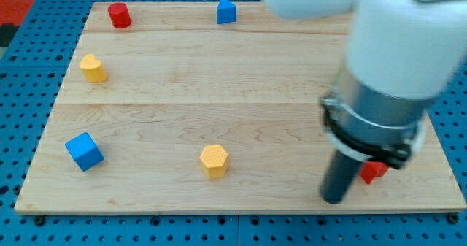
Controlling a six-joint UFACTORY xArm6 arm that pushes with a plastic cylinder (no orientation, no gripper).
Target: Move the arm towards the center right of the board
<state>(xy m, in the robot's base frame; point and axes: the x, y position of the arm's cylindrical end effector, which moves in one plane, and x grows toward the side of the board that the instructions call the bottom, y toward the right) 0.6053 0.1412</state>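
The wooden board [219,93] fills most of the view. My arm comes in from the view's top right, and its dark rod ends at my tip [334,199] near the board's bottom right. A red block [373,172] lies just right of the rod, partly hidden behind the arm. A yellow hexagonal block [214,160] sits left of my tip at the bottom centre. A blue cube [84,151] is at the bottom left. A yellow block [93,68] is at the left. A red cylinder [119,15] and a blue block [226,11] stand at the top.
The board lies on a blue perforated table [22,93]. The arm's white and grey body [394,63] hides the board's right side.
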